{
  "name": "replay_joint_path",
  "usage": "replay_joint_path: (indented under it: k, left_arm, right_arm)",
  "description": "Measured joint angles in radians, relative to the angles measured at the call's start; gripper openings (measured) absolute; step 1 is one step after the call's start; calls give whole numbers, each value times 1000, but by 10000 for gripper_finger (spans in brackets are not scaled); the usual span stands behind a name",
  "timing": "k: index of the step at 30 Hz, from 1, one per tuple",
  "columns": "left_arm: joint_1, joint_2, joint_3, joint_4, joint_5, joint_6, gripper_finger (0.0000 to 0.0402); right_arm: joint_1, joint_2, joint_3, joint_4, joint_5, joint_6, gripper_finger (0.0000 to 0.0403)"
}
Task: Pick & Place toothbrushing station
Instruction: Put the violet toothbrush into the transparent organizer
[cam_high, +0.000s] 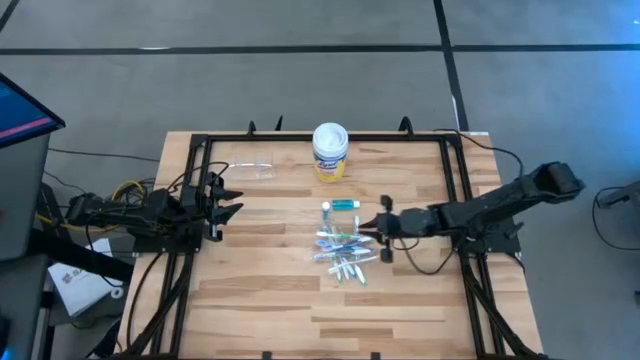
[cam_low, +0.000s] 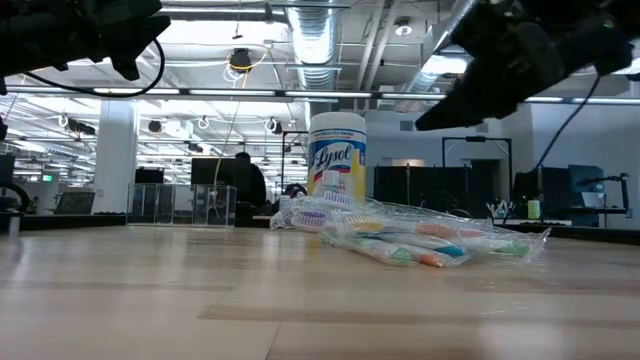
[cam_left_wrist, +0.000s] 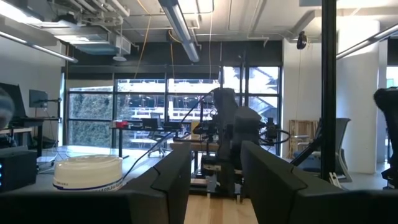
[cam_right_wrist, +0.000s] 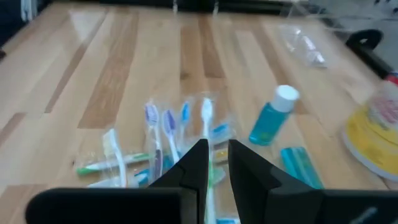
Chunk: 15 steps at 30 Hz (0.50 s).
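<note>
on the wooden table (cam_high: 290, 300), just in front of the yellow-labelled lysol tub (cam_high: 330, 151), lies the heap of wrapped toothbrushes (cam_high: 343, 252); two small teal bottles sit between tub and heap, and the clear plastic holder stands left of the tub. the right gripper (cam_high: 377, 234) hovers at the heap's edge, fingers parted narrowly, holding nothing. this looks like the approach to a pick; next it must descend onto one brush and clench. the left gripper (cam_high: 225, 198), also empty and slightly parted, waits left of the holder.
</note>
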Motion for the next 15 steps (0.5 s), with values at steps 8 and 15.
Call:
replay_joint_path:
  k: [8, 15]
  left_arm:
    - [0, 0, 0, 1, -3, 0, 135]
    - [0, 0, 0, 1, -4, 0, 135]
  right_arm:
    - [-4, 199, 176, -133, -73, -26, 59]
    - [-7, 258, 252, -175, -122, -24, 87]
